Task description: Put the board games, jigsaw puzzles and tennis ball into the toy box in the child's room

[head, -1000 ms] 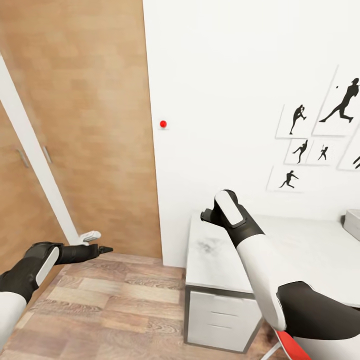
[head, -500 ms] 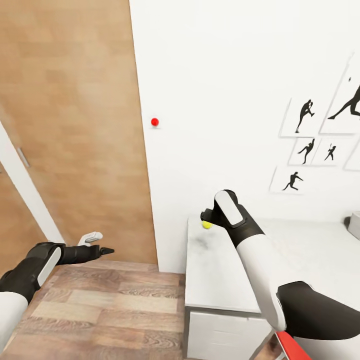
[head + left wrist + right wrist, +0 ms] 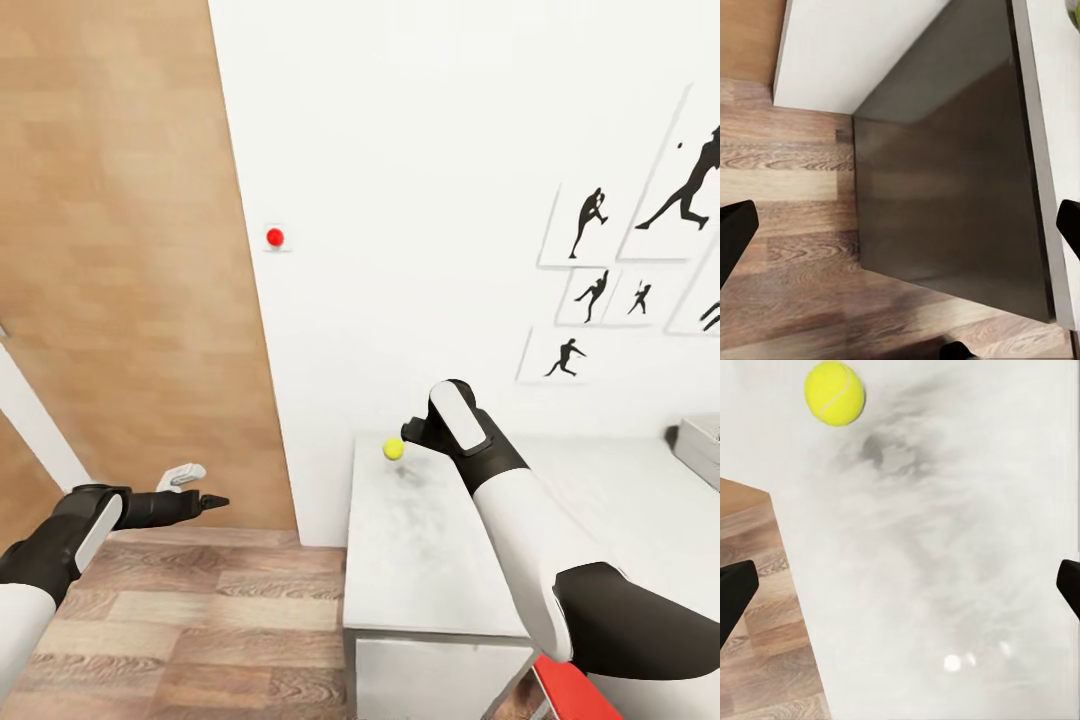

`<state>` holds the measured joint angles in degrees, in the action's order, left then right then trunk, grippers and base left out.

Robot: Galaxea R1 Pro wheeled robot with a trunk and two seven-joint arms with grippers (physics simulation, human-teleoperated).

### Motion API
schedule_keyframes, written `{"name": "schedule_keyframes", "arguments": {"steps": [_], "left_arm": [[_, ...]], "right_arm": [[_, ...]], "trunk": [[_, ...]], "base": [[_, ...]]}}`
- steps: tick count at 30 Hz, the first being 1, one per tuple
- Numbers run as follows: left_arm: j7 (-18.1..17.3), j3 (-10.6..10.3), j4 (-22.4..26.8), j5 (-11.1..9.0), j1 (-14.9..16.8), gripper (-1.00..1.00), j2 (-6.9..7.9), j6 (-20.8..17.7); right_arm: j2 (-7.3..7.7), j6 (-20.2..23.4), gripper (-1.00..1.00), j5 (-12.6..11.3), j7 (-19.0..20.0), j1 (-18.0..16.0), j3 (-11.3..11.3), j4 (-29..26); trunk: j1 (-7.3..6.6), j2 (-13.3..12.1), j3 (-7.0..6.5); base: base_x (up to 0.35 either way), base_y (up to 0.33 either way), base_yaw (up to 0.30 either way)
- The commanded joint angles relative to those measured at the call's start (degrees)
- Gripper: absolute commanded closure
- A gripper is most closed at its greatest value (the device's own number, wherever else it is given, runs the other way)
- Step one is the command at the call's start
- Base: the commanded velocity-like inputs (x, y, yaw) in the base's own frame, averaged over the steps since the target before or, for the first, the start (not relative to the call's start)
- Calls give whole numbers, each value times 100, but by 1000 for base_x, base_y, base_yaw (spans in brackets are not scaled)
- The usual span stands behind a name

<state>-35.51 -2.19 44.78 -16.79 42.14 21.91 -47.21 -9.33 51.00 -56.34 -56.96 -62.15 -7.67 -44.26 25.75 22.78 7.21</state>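
Note:
The yellow-green tennis ball (image 3: 393, 449) lies near the left end of the pale table (image 3: 430, 560). My right gripper (image 3: 415, 432) hovers over that end, just right of the ball. In the right wrist view the gripper (image 3: 900, 589) is open, its fingertips wide apart above the tabletop (image 3: 945, 547), and the tennis ball (image 3: 834, 393) lies ahead of them, off to one side. My left gripper (image 3: 205, 499) hangs open over the wood floor, left of the table; the left wrist view looks past the gripper (image 3: 900, 225) at the table's dark side panel (image 3: 945, 187). A corner of the grey toy box (image 3: 700, 440) shows at far right. Board games, jigsaw puzzles and bed are out of view.
A wooden door (image 3: 120, 250) fills the left, with a red button (image 3: 274, 237) on the white wall beside it. Baseball silhouette pictures (image 3: 620, 250) hang above the table. A red chair (image 3: 570, 695) edge sits by the table's front. Wood-plank floor (image 3: 180, 620) lies open at left.
The camera has moved, so door, wall and table have shifted left in the picture. The tennis ball has come into sight beside my right gripper. Both arms keep their pose.

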Motion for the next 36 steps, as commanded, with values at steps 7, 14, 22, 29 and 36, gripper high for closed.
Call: {"name": "schedule_keyframes", "arguments": {"steps": [7, 14, 22, 29, 36], "left_arm": [[1, -11, 4, -26, 5, -100, 4, -32], [0, -13, 4, -25, 5, -100, 4, -31], [6, -10, 4, -24, 5, -100, 5, -32], [6, -9, 4, -26, 5, -100, -1, -30], [1, -9, 4, -26, 5, -100, -1, -32]], "right_arm": [[2, 16, -100, -47, 91, -7, -38, -4], [3, 16, -100, -44, 131, -7, -41, 4], [51, 16, -100, -50, 141, -7, -41, 8], [57, 16, -100, -52, 142, -7, -62, 12], [40, 10, -100, -52, 189, -7, -438, 3]], "trunk": [[4, 14, 77], [4, 14, 141], [4, 14, 214], [4, 14, 278], [4, 14, 342]], "base": [[19, 132, -96], [5, 20, -96], [6, 2, -96], [41, 0, -96], [6, 0, -96]]}}
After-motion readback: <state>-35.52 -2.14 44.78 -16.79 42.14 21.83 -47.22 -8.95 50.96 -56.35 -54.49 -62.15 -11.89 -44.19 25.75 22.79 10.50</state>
